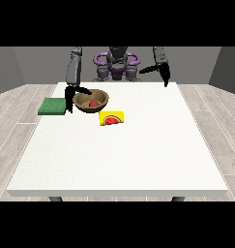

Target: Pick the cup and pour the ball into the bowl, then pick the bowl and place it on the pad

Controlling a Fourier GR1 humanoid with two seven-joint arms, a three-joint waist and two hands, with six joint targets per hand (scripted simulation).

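Observation:
A brown bowl [80, 100] stands on the table's far left part with a red ball [94, 103] inside it. The hand at the view's left [69, 98] is at the bowl's left rim: its fingers hang down outside the wall and its thumb reaches over the rim, not yet pinching it. A yellow cup [112, 118] with a watermelon picture lies on its side just in front of the bowl, to its right. The green pad [52, 106] lies flat left of the bowl, beside the hand. The hand at the view's right [164, 73] hangs raised over the far right edge, fingers relaxed, holding nothing.
The white table [119, 155] stretches wide towards the camera. The robot's torso stands behind the far edge in the middle. The pad lies close to the table's left edge.

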